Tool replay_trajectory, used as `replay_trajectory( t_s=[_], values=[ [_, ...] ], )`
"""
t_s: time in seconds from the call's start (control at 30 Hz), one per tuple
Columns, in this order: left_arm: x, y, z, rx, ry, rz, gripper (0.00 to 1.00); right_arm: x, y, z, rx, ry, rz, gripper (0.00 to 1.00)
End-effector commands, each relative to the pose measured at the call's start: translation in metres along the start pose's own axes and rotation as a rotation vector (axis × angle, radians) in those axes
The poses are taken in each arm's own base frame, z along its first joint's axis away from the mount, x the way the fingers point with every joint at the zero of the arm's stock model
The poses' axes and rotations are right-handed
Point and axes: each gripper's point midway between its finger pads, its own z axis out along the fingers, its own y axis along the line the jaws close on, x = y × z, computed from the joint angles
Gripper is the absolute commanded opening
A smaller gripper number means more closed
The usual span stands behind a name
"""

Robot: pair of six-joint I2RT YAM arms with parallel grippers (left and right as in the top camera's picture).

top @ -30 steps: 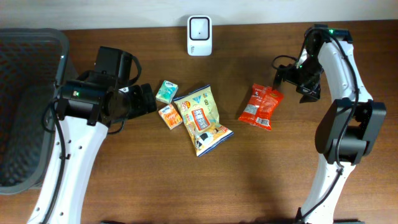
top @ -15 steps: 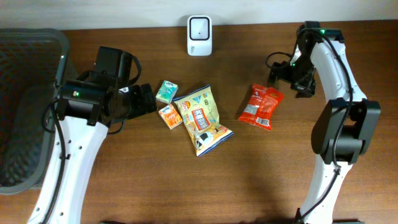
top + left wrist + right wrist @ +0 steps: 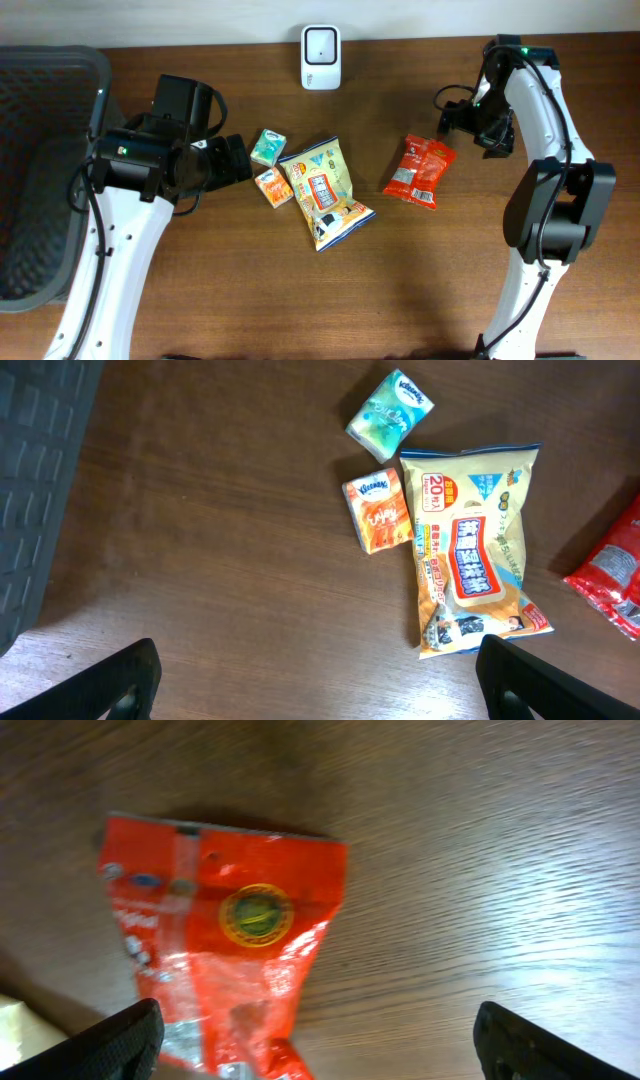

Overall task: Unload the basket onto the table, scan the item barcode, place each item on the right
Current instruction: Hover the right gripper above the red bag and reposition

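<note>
A white barcode scanner [image 3: 320,58] stands at the table's back edge. A red snack bag [image 3: 420,170] lies right of centre, seen close below in the right wrist view [image 3: 220,930]. My right gripper [image 3: 462,122] hovers open just behind and to the right of it, holding nothing. A yellow snack bag [image 3: 325,192], an orange tissue pack [image 3: 273,187] and a teal tissue pack [image 3: 267,147] lie in the middle. My left gripper [image 3: 235,160] stands open to their left, empty, with the yellow bag [image 3: 470,550] ahead of it.
A dark grey mesh basket [image 3: 40,180] fills the left end of the table, and its edge shows in the left wrist view [image 3: 30,480]. Bare wooden tabletop [image 3: 400,280] runs along the front.
My right arm swung slightly left over the red bag's far end, then eased back a little. The left arm and all the items stayed put.
</note>
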Motion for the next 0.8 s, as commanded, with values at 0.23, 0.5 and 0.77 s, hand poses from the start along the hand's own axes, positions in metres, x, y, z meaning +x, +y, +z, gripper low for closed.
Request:
replay_trajectory(
  t_s=[0.23, 0.5, 0.77],
  values=[
    [0.0, 0.0, 0.001, -0.004, 0.001, -0.011, 0.99, 0.004, 0.012, -0.012, -0.07, -0.01, 0.001, 0.98],
    [0.0, 0.0, 0.001, -0.004, 0.001, -0.011, 0.99, 0.014, 0.016, -0.012, -0.077, 0.029, -0.033, 0.98],
    [0.0, 0.0, 0.001, -0.004, 0.001, -0.011, 0.99, 0.023, 0.011, -0.01, -0.031, 0.059, -0.103, 0.98]
  ],
)
